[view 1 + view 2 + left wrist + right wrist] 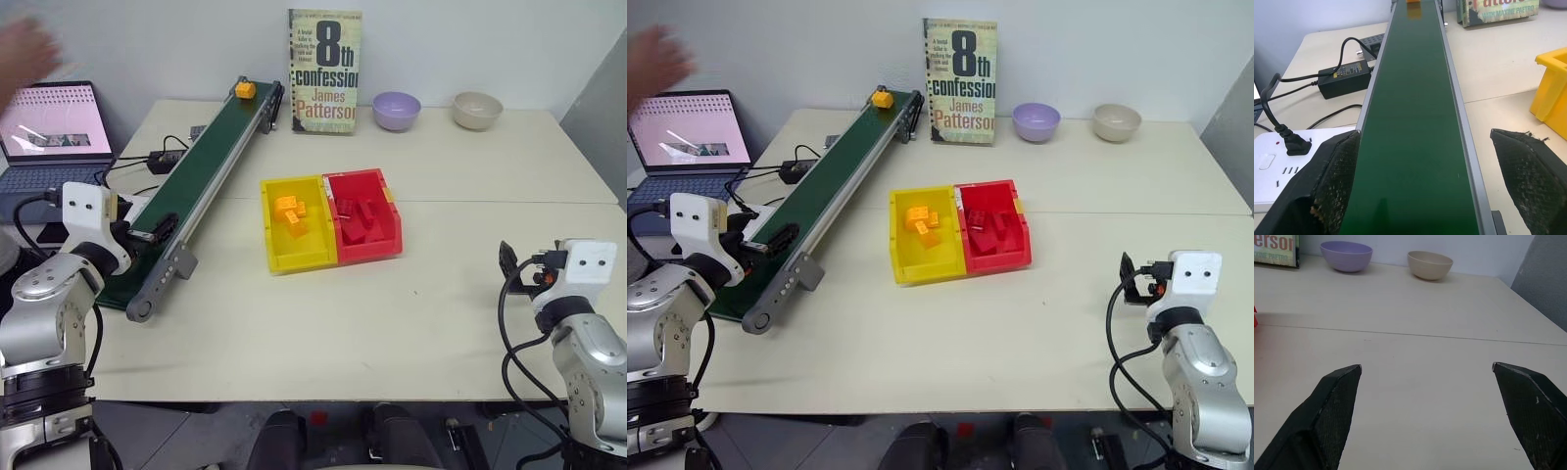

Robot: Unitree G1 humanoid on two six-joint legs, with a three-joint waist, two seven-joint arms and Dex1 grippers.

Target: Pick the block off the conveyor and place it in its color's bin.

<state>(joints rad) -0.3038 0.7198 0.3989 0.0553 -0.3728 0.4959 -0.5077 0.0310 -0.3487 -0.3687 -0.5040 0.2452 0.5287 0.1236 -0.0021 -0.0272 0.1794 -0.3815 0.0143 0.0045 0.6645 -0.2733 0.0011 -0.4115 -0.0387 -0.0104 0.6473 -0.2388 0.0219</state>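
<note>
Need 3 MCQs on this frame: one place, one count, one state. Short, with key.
1. Where is the block?
A. at the far end of the conveyor
B. in the red bin
C. between a gripper's fingers

2. How many bowls stand at the table's back edge?
A. one
B. two
C. three

3. How is the left gripper?
A. shut on the block
B. shut, empty
C. open, straddling the belt

Key: 1 A, the block sits near the far roller, beside the book. 2 B, a purple bowl and a beige bowl. 3 C, its fingers stand apart, one on each side of the green belt.
</note>
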